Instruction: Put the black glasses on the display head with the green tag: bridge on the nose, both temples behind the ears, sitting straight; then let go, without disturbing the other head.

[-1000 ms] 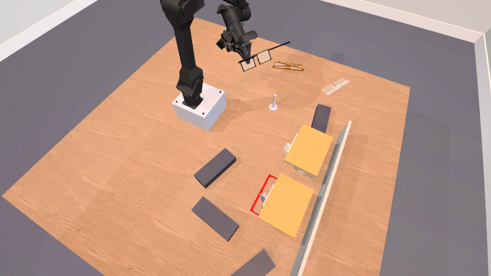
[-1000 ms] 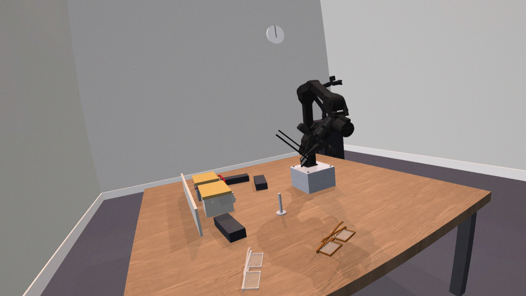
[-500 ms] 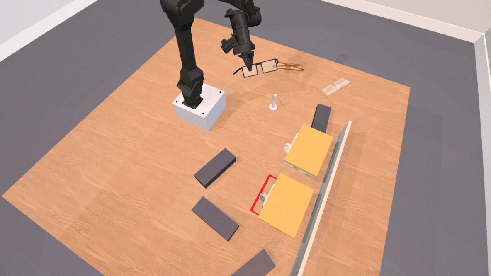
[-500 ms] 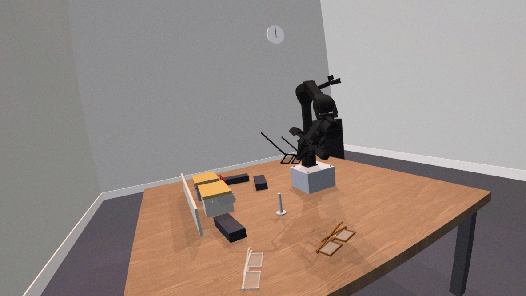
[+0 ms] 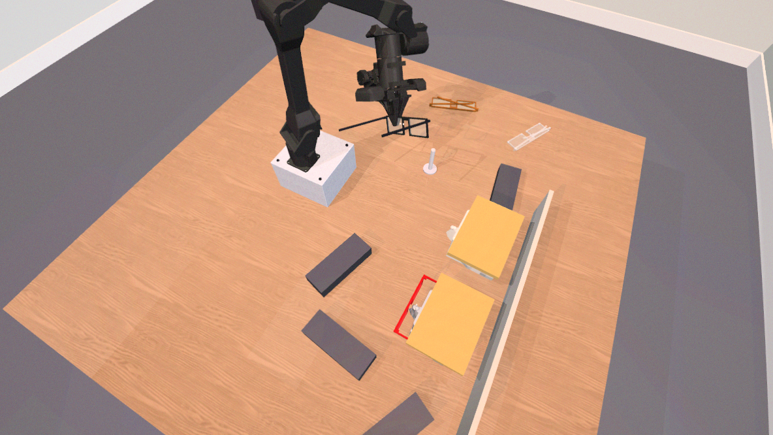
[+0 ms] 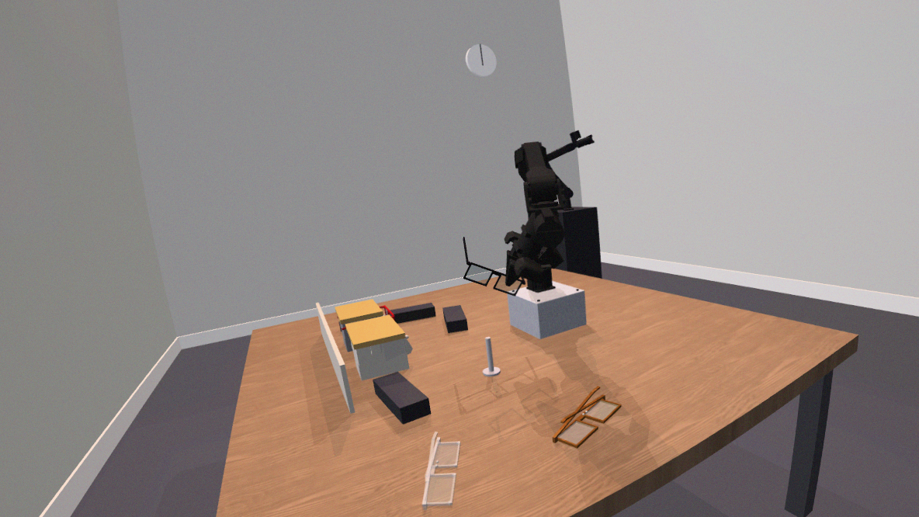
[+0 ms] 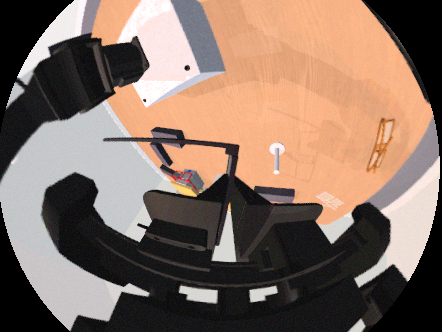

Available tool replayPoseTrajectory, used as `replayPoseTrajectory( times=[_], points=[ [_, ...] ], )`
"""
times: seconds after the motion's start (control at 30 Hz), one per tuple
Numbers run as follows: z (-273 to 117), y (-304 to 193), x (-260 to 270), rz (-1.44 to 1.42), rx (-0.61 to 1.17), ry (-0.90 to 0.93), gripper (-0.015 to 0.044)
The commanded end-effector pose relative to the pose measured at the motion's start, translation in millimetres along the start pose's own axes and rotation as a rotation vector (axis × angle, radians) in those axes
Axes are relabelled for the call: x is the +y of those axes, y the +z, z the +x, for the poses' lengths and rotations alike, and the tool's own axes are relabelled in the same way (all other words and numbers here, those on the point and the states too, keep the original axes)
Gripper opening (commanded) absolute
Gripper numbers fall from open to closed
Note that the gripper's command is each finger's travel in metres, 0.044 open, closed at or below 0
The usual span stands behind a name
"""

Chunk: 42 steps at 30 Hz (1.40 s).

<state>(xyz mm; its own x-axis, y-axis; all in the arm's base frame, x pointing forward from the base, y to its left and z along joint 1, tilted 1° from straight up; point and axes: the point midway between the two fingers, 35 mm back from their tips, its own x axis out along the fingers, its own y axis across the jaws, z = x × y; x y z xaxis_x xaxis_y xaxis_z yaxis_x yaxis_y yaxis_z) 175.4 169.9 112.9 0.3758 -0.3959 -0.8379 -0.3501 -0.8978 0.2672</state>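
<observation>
My gripper (image 5: pixel 395 122) (image 6: pixel 510 280) (image 7: pixel 228 177) is shut on the front frame of the black glasses (image 5: pixel 363 123) (image 6: pixel 466 251) (image 7: pixel 200 143) and holds them in the air near the robot base. Their temples are unfolded, and the fingers cover part of the front. One display head (image 5: pixel 486 236) (image 6: pixel 376 331) has a flat yellow top and no glasses on it. The other head (image 5: pixel 451 322) (image 6: pixel 358 310) stands beside it and has a red frame (image 5: pixel 410 304) around its face; the wrist view shows a small blue mark there. I cannot make out a green tag on either head.
A white post (image 5: pixel 432 157) (image 6: pixel 489 353) (image 7: pixel 276 160) stands between gripper and heads. Orange glasses (image 5: pixel 454 108) and white glasses (image 5: pixel 529 139) lie at the table's far side. A panel (image 5: pixel 514 301) (image 6: pixel 334 356) stands behind the heads. Several dark blocks (image 5: pixel 337 263) (image 6: pixel 401 395) lie around.
</observation>
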Motion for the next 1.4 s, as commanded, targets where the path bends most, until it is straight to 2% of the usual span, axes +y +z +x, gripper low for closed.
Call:
replayPoseTrajectory(
  times=[0.0, 0.7, 1.37],
  points=[
    [8.5, -3.3, 4.9, 0.174, -0.035, 0.017, 0.0000],
    [46.7, -25.3, 25.4, 1.158, -0.180, 0.152, 0.0000],
    [79.6, -43.0, 49.3, 2.092, -0.245, 0.373, 0.0000]
  ],
)
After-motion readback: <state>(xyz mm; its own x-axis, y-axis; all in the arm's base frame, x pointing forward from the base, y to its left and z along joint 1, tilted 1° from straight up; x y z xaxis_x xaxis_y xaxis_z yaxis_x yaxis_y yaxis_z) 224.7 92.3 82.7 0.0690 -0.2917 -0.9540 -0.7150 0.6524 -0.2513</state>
